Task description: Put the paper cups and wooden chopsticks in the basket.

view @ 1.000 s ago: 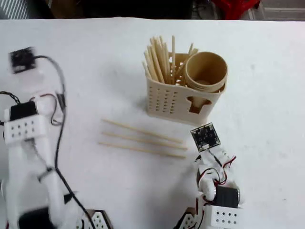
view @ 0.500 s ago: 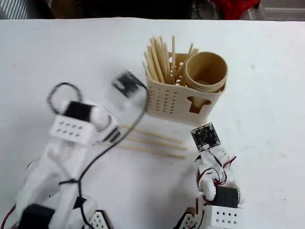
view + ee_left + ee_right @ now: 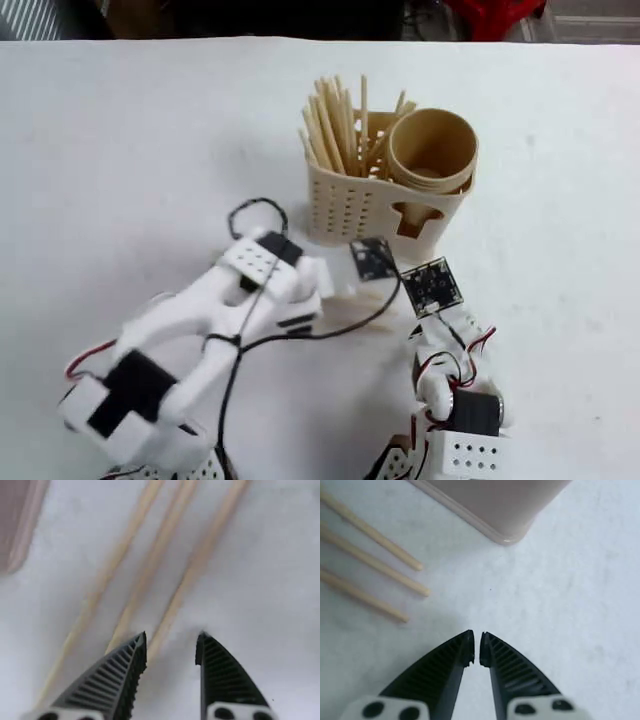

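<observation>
Well — left end effector [image 3: 171, 645] over chopsticks [image 3: 150, 565].

No readable text, label or number anywhere

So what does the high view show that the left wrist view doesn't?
High view: paper cups and a bundle of chopsticks standing in the basket. Left wrist view: the left gripper, fingers open, at the ends of three loose chopsticks. Both: the basket's wall and the white table.
</observation>
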You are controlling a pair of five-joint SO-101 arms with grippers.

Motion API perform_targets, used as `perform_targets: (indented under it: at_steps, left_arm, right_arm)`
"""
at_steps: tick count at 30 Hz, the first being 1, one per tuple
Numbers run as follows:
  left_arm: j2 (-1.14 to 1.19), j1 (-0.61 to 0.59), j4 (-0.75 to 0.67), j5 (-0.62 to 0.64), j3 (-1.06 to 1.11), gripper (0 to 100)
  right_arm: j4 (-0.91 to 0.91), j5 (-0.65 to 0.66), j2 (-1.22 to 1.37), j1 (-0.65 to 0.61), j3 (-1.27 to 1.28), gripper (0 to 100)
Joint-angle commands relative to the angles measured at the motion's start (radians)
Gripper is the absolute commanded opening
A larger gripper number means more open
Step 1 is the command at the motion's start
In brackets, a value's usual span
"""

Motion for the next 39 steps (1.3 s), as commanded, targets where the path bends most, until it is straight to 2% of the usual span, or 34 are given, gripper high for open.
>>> perform_targets:
  at_steps: [1,10,19,25,33,39]
  left_arm:
    - [0.038,0.019,-0.014,-0.012,-0.078,18]
    - [0.182,0.019,-0.041,-0.009,-0.147,18]
    - [0.251,0.019,0.048,-0.006,-0.229,17]
    - [0.251,0.022,0.049,-0.011,-0.226,8]
    - [0.249,0.025,0.112,-0.012,-0.203,7]
    - [0.249,0.021,0.186,-0.012,-0.203,2]
  right_arm:
    - [0.007,-0.002,-0.005,0.005,0.009,3.8]
    - [0.007,-0.002,-0.005,0.005,0.009,3.8]
    - [0.007,-0.002,-0.005,0.005,0.009,3.8]
    - [0.007,-0.002,-0.005,0.005,0.009,3.8]
    - [0.007,-0.002,-0.005,0.005,0.009,3.8]
    - [0.007,-0.002,-0.005,0.005,0.009,3.8]
